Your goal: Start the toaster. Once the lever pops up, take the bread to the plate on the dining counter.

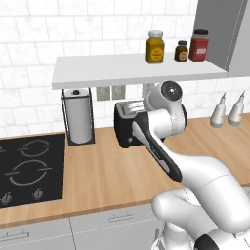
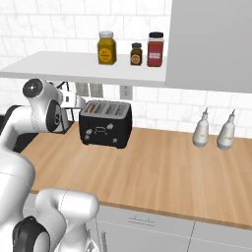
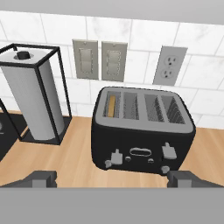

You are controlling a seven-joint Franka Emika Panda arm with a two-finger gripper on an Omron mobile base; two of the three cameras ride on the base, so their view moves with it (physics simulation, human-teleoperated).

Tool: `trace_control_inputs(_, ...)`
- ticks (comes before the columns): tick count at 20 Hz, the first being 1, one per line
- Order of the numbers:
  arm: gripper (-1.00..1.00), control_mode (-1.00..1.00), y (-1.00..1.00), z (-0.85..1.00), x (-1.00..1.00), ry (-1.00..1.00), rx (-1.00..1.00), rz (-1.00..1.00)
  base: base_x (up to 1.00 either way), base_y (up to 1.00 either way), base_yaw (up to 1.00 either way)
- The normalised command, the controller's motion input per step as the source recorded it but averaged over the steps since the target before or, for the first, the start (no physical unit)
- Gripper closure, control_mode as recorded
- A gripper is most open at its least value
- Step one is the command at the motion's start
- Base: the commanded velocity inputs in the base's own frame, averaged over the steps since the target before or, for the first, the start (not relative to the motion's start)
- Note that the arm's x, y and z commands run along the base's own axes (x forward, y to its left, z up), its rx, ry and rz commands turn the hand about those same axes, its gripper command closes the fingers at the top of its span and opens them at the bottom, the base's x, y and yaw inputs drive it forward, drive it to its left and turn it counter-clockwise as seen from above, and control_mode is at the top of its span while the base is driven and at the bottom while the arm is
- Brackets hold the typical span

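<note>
The black toaster (image 3: 142, 135) stands on the wood counter against the white-tiled wall, also seen as the toaster (image 2: 105, 123) and, half behind my arm, the toaster (image 1: 126, 128). The bread (image 3: 112, 106) stands as a thin tan slice in its leftmost slot. Two pale levers, the left one (image 3: 116, 156) and the right one (image 3: 169, 151), sit on the toaster's front. My gripper (image 3: 113, 178) hovers in front of and slightly above the toaster, open, with nothing between its fingertips (image 3: 41, 177). The plate and the dining counter are out of view.
A paper-towel roll in a black wire holder (image 3: 33, 100) stands left of the toaster. A white shelf (image 1: 136, 71) with three jars hangs low over it. A black cooktop (image 1: 29, 168) lies far left, two pale bottles (image 2: 202, 130) right. Bare wood counter (image 2: 162, 167) lies in front.
</note>
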Motion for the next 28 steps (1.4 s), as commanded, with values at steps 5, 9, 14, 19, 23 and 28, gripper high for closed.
trace_control_inputs(5,-1.00,-1.00,0.00,0.00,0.00,0.00,0.00,0.00,0.00,0.00,0.00)
trace_control_inputs(9,-1.00,-1.00,0.00,0.00,0.00,0.00,0.00,0.00,0.00,0.00,0.00)
trace_control_inputs(14,-1.00,-1.00,0.00,0.00,0.00,0.00,0.00,0.00,0.00,0.00,0.00)
trace_control_inputs(19,-1.00,-1.00,0.00,0.00,0.00,0.00,0.00,0.00,0.00,0.00,0.00)
trace_control_inputs(23,-1.00,-1.00,0.00,0.00,0.00,0.00,0.00,0.00,0.00,0.00,0.00)
trace_control_inputs(28,-1.00,-1.00,0.00,0.00,0.00,0.00,0.00,0.00,0.00,0.00,0.00)
